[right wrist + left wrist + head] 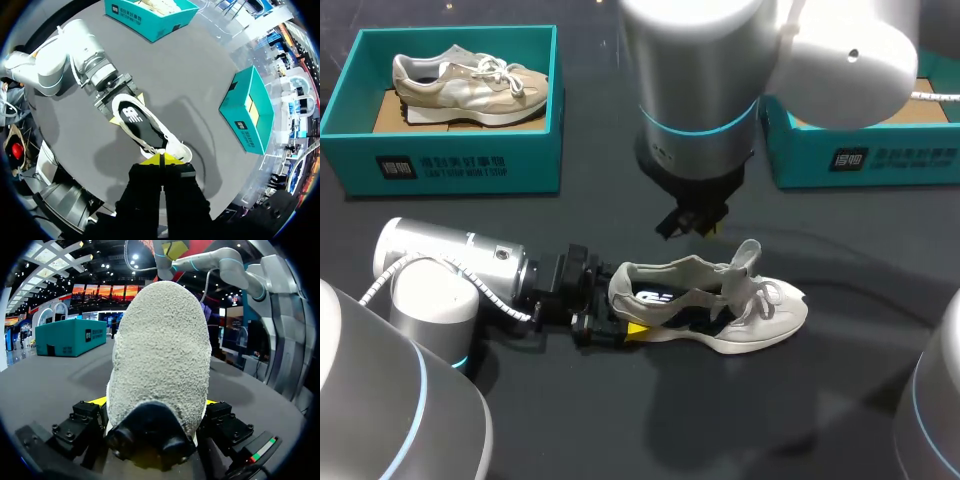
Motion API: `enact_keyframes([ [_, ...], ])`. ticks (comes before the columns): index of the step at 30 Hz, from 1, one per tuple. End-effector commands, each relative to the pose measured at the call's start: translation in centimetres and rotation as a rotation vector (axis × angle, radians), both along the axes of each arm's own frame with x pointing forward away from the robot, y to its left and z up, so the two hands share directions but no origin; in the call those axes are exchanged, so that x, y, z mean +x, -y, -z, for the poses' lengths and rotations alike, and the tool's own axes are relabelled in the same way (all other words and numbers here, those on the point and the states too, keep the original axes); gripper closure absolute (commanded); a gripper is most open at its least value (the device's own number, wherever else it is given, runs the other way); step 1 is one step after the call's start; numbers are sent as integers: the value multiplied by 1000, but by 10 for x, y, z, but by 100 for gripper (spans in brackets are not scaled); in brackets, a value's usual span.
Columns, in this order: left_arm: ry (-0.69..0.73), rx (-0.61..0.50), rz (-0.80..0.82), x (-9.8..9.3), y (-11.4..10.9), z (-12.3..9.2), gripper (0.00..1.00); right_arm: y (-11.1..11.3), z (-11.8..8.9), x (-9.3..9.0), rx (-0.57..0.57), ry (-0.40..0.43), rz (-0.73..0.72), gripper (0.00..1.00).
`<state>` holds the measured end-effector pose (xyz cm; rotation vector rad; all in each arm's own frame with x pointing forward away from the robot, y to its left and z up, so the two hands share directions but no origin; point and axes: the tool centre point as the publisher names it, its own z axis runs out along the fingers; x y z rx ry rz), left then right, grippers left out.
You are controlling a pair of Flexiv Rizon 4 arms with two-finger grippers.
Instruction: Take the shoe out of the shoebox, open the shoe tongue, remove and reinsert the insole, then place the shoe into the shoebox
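Head view: white sneaker [720, 312] is lying mid-table, out of the far-left shoebox [470, 170] and the far-right shoebox [880, 160]. Its long axis is running left-right, heel left, toe right, tongue standing up. Left gripper [612, 320] is clamping the heel from 2 sides, with its arm lying low along the table. Right gripper [688, 222] is hovering above the shoe's opening, pointing down, tips pressed together on nothing. Black insole [133, 117] is sitting inside the shoe. Judgement: the right arm is better placed to pull it out.
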<state>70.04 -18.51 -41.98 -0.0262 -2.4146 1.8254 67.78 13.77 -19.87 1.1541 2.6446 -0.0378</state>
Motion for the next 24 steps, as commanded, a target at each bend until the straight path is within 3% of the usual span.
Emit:
enact_keyframes([
  [1,0,3,2,3,-2,3,100,4,2,1,11,-2,-1,100],
  [4,0,3,2,3,-2,3,100,2,4,2,9,-4,-11,100],
  [9,0,3,2,3,-2,3,100,-11,15,7,10,-57,-233,100],
  [15,0,3,2,3,-2,3,100,-25,27,14,-7,-103,-392,100],
  [20,0,3,2,3,-2,3,100,-32,56,16,27,-176,-618,100],
  [24,0,3,2,3,-2,3,100,-32,56,16,27,-176,-618,100],
])
